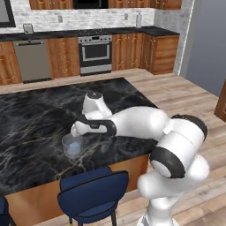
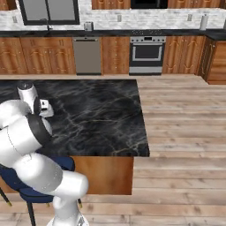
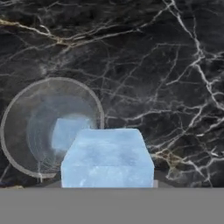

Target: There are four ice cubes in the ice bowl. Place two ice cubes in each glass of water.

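A pale-blue, translucent ice cube (image 3: 107,157) sits blocky and large in the hand view, pinched in the gripper (image 3: 107,186), whose narrowly parted fingers it hides. Beneath, on the black marble island (image 1: 35,114), a glass of water (image 3: 51,127) holds another ice cube (image 3: 68,132).

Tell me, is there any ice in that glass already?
Yes, one. In the hand view an ice cube lies inside the glass of water, while a second ice cube sits close to the camera, just beside the rim.
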